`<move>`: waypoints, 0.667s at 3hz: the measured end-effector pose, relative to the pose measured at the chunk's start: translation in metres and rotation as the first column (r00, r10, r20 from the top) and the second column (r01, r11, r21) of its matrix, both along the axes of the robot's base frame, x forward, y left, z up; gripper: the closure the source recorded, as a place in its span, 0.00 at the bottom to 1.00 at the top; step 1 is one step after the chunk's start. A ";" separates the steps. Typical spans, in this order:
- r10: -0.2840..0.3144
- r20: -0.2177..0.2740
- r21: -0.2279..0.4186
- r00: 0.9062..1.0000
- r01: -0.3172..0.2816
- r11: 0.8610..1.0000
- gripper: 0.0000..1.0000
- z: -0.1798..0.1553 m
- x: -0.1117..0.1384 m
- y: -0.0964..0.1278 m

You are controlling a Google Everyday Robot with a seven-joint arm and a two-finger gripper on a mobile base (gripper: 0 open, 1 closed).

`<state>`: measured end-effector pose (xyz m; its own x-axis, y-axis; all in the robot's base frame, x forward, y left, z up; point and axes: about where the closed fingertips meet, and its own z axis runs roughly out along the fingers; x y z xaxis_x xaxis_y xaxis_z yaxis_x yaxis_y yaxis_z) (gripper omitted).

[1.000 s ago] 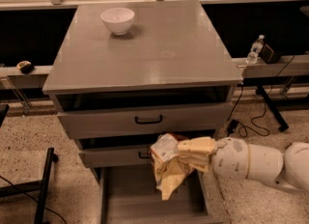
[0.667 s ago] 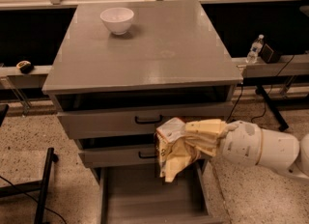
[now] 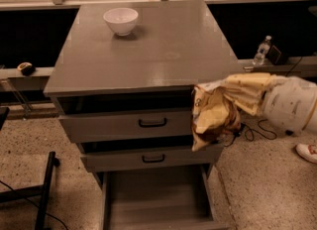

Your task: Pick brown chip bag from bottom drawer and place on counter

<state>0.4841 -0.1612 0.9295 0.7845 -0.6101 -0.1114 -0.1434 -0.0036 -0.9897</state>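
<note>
Just the one camera view here, so nothing to cross-check. It sat high and out in front of the counter, tilted down and facing it at medium range. That took in the whole top, the two drawer fronts, and the bottom drawer, which was cut off at the lower edge. My gripper was at the right side of the frame, clamped on the brown chip bag just off the counter's front right corner.

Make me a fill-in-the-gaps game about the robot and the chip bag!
1. The pincer, beside the cabinet's front corner, holds the brown chip bag up in the ___.
2. The bottom drawer is pulled ___.
3. The bowl on the counter is ___.
Missing words: air; open; white.
</note>
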 end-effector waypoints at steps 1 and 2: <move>-0.017 0.002 -0.001 1.000 0.017 1.000 1.00 0.008 0.003 -0.005; -0.026 0.011 -0.014 1.000 0.026 1.000 1.00 0.016 0.005 -0.002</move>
